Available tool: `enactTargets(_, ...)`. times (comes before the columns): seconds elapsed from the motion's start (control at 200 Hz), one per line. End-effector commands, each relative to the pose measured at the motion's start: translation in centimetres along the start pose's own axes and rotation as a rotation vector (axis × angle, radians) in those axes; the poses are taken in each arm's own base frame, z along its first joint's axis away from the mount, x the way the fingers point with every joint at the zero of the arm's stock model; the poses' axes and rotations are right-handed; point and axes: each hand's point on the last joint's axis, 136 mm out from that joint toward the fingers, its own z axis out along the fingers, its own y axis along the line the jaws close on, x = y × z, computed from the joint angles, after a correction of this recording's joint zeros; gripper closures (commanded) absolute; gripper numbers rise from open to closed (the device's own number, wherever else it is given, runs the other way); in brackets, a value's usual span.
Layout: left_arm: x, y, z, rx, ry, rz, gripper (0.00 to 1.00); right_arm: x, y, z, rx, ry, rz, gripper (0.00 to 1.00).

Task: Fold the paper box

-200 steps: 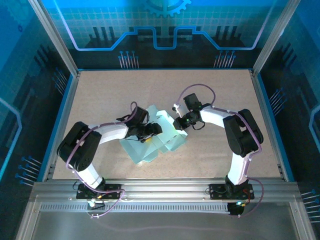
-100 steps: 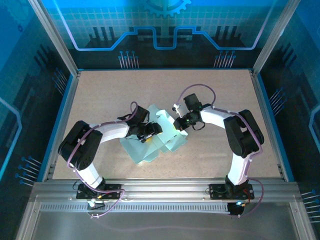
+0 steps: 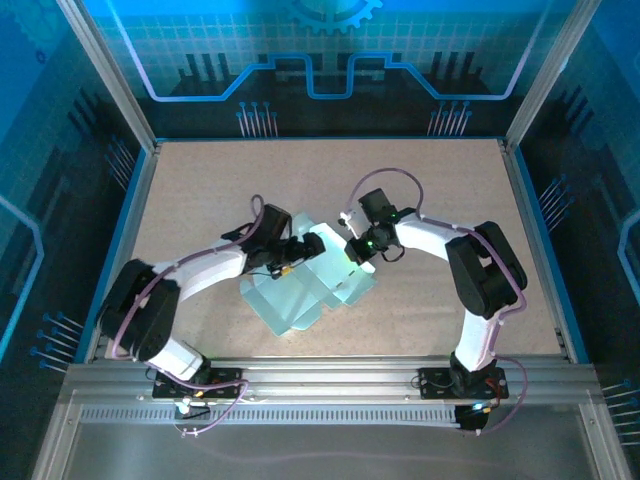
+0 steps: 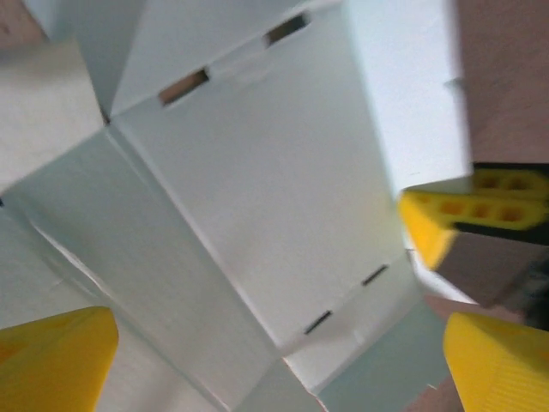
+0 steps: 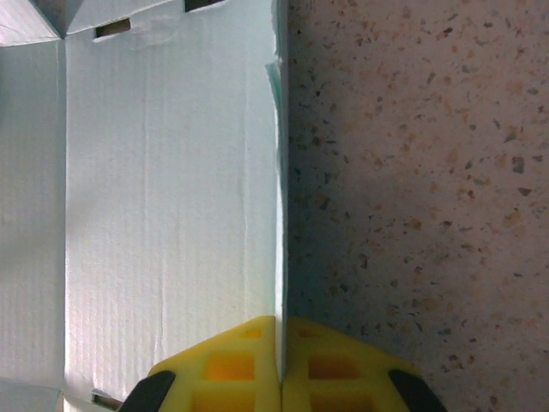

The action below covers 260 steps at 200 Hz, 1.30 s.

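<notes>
The box (image 3: 300, 292) lies mid-table (image 3: 200, 190), a sheet only partly folded. The right gripper (image 5: 280, 365) pinches a panel's edge; the left gripper (image 3: 303, 246) hovers over the card, fingers spread. Next, I'd guess, that panel wants turning along its crease.

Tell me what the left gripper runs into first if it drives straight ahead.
Probably the paper box: its pale panel lies directly ahead of the open left gripper, though depth is unclear.
</notes>
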Motion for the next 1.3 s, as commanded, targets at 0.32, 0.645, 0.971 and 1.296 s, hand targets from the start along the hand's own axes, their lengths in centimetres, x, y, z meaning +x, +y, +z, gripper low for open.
enactTargets(0.32,-9.0,3.4,-6.6,-0.005,-0.270,-0.046,0.01,-4.7,0.6,-4.1,0.402,-0.051,-0.411,1.00)
enactTargets(0.645,-15.0,4.6,-6.4,0.016,-0.293,-0.074,0.02,-7.9,-0.6,-6.5,0.758,-0.108,-0.601,1.00)
enactTargets(0.971,-17.4,5.4,-3.6,0.024,-0.226,-0.091,0.04,-9.3,-0.3,-6.5,0.918,-0.139,-0.791,1.00)
enactTargets(1.296,-17.8,5.2,-2.2,0.062,-0.198,-0.101,0.04,-9.8,0.5,-5.1,1.000,-0.133,-0.930,1.00)
